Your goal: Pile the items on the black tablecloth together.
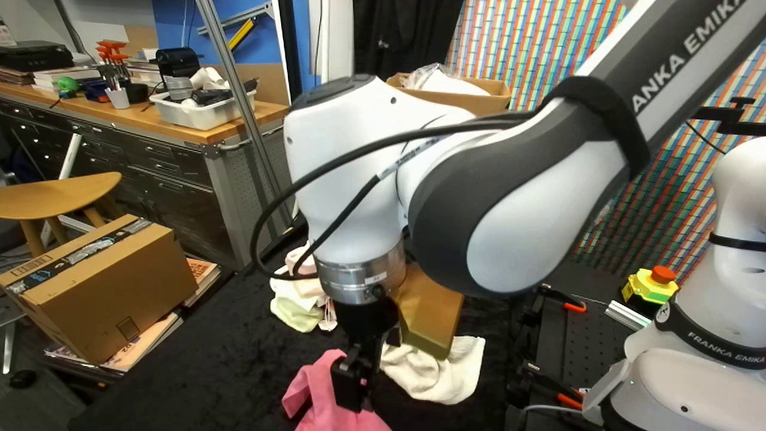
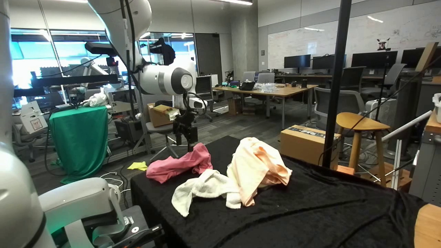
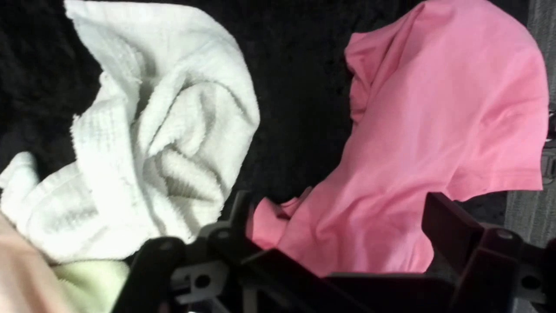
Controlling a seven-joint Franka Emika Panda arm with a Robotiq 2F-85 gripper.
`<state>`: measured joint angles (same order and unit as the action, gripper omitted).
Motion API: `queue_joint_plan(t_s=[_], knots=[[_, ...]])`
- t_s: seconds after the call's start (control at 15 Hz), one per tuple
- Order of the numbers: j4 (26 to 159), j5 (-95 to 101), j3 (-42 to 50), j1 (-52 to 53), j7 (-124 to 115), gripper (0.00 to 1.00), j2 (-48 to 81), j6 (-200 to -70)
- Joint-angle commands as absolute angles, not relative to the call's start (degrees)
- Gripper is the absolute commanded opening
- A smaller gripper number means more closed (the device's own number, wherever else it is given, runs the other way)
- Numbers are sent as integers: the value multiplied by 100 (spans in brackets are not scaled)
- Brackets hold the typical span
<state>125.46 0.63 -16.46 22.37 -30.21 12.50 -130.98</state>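
Observation:
The items are cloths lying on the black tablecloth (image 2: 293, 220). My gripper (image 3: 341, 213) stands open over one end of the pink cloth (image 3: 443, 108); folds of it show between the wide-apart fingers, without being pinched. In an exterior view the gripper (image 2: 186, 136) hangs just behind the raised end of the pink cloth (image 2: 182, 163); whether they touch I cannot tell. A crumpled white cloth (image 3: 173, 130) lies beside the pink one. Against the white cloth (image 2: 206, 187) leans a tall peach heap (image 2: 256, 167). A pale green cloth (image 1: 296, 314) shows under the peach.
A brown box (image 1: 434, 299) shows in an exterior view, partly hidden by the arm. Near the tablecloth's right edge sit a yellow and red stop button (image 1: 651, 284) and a second arm base (image 1: 688, 383). A cardboard box (image 1: 108, 287) stands off the table's far side.

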Motion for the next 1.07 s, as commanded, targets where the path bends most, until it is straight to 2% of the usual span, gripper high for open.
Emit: queue_joint_plan(t_s=[0.0,0.73,1.0], knots=[[12419,-100,-1660,2440,-3541,100,1697,-13597],[12398,-71,-1437,2658,-3385,100,2303,-14960],[12567,572,-1059,2950,-3588,100,2275,-15516]])
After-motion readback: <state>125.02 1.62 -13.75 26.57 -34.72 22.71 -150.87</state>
